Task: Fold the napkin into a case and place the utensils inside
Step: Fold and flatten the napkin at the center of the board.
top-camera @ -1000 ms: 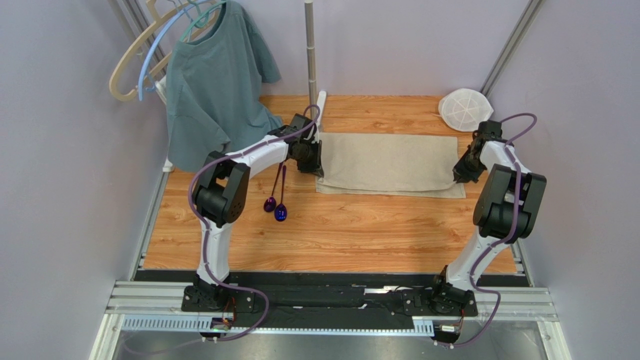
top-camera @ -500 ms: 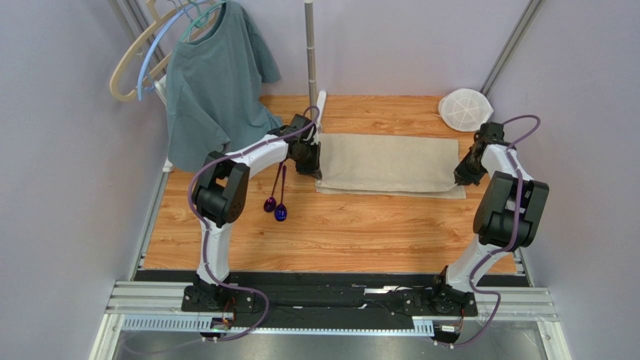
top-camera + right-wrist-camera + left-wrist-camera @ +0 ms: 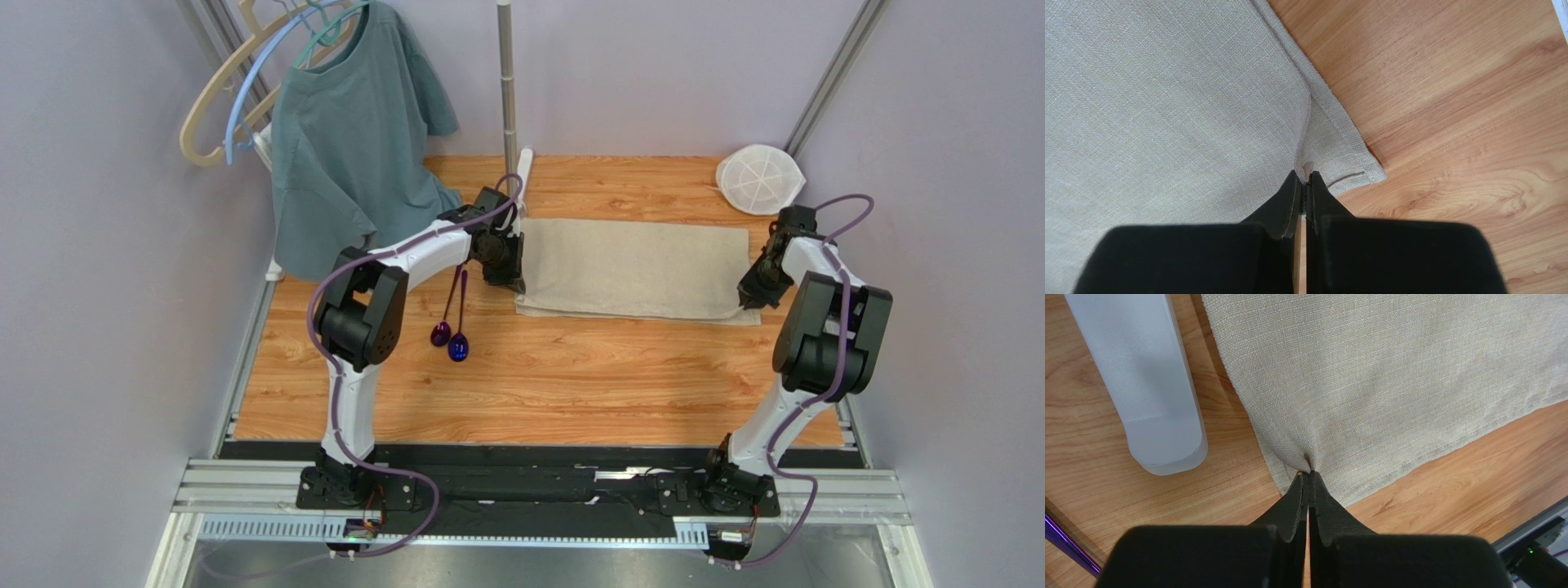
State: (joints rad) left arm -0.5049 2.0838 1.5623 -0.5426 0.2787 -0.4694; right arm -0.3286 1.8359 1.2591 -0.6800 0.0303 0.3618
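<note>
- The beige-tan woven cloth napkin (image 3: 632, 267) lies on the wooden tabletop (image 3: 552, 380) as a wide, flat, folded rectangle. It sits toward the far side, between the two arms.
- The left gripper (image 3: 1309, 474) is at the napkin's left edge, close to the near corner. Its black fingers are pressed together on a small pucker of cloth, and creases fan out from the tips.
- The right gripper (image 3: 1305, 177) is at the napkin's near right corner, its fingers pinched tight on the cloth. Just beside the tips, a hemmed lower layer sticks out past the rounded fold of the upper layer.
- The two small spoons with shiny purple and blue bowls and thin dark maroon handles (image 3: 448, 321) lie side by side on the bare wood. They are left of the napkin, near the left arm, and do not touch the cloth.
- A grey-green T-shirt (image 3: 350, 135) hangs at the far left.
- A white round mesh disc (image 3: 761, 178) rests at the far right corner, apart from the napkin.
</note>
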